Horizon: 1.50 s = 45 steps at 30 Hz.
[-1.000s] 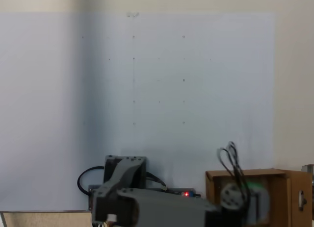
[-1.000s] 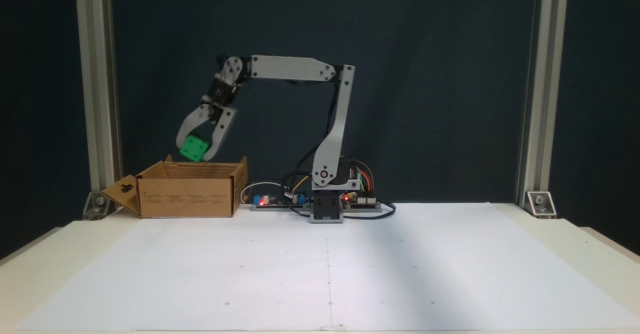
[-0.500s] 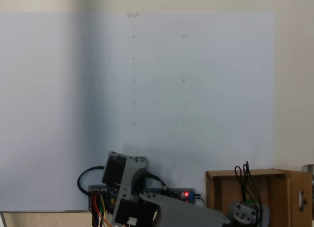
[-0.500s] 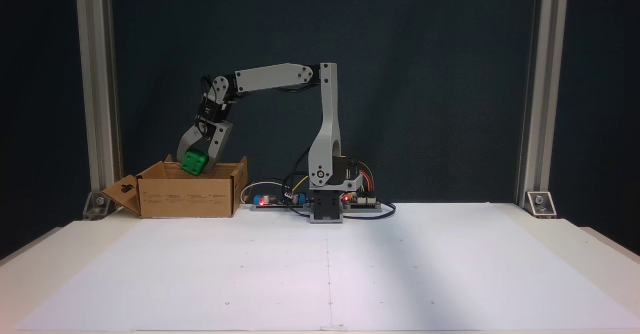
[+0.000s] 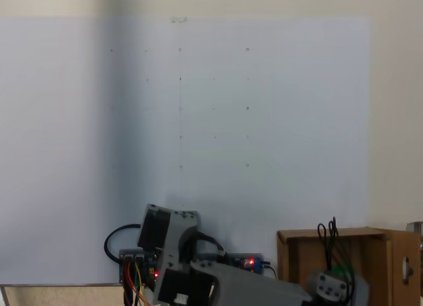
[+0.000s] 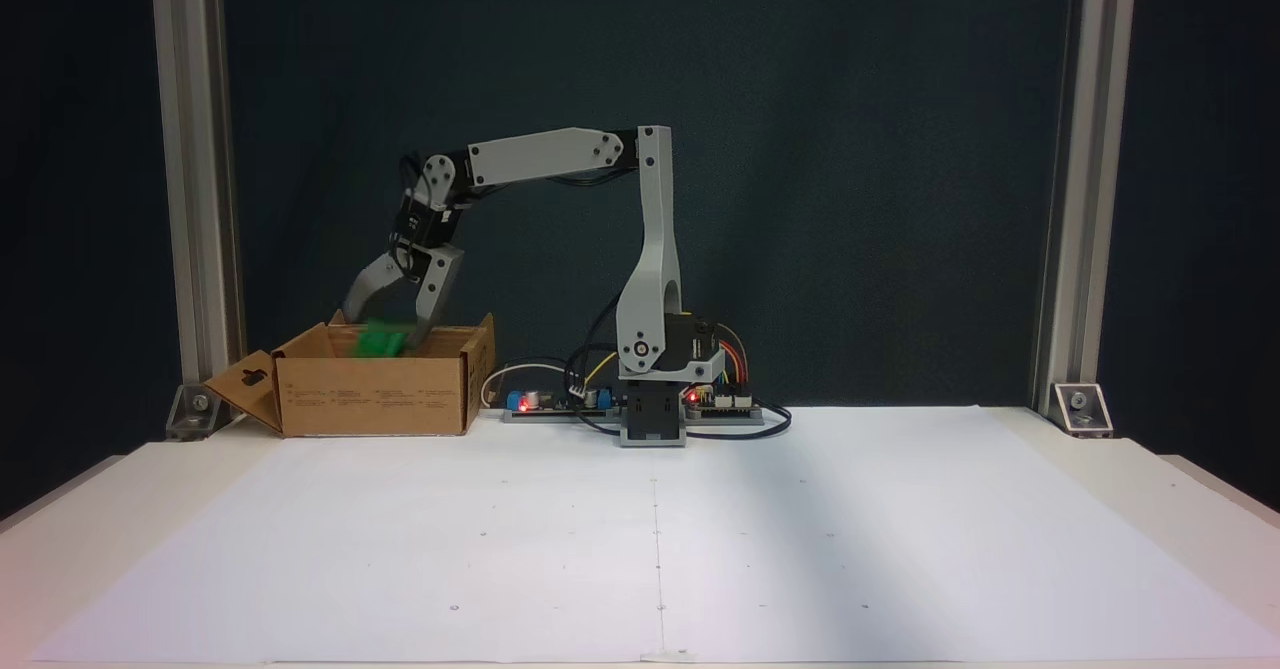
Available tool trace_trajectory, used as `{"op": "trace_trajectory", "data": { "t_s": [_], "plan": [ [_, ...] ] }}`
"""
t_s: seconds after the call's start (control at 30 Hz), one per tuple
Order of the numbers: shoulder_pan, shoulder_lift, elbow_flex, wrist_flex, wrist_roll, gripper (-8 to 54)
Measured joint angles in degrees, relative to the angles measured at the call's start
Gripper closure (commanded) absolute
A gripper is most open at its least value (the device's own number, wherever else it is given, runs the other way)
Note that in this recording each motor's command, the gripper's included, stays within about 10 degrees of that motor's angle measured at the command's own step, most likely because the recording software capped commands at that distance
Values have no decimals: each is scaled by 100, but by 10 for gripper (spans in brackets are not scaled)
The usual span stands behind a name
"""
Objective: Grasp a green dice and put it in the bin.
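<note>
In a fixed view, my gripper (image 6: 385,322) hangs over the open top of the bin (image 6: 375,394), a brown cardboard box at the table's back left. Its jaws stand apart, so it is open. The green dice (image 6: 378,341) shows as a blurred green patch just below the fingertips, at the level of the bin's rim and free of both fingers. In another fixed view, the bin (image 5: 294,263) sits at the lower right, and the grey wrist (image 5: 330,287) reaches down into it.
The arm's base (image 6: 652,404) and circuit boards with red lights (image 6: 560,401) stand right of the bin at the table's back edge. A wide white sheet (image 6: 650,539) with small dots covers the table in front. Metal posts (image 6: 195,189) rise at both back corners.
The gripper lowered with the dice to the bin's rim, then its jaws spread. The dice has left the fingers and is blurred, dropping into the bin.
</note>
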Motion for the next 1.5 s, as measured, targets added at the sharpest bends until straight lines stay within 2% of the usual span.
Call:
{"op": "trace_trajectory", "data": {
  "t_s": [0.33,0.6,0.63,0.73,0.83,1.0,1.23,1.5],
  "plan": [
    [-114,26,0,-70,0,25],
    [-1397,747,0,-70,62,25],
    [-2109,1028,-9,-79,229,25],
    [-2716,1266,9,-79,325,25],
    [-4368,1775,0,-88,483,24],
    [-6108,2109,0,-70,501,21],
    [-8499,2180,0,-70,694,21],
    [-9756,2171,0,-62,694,20]
  ]
}}
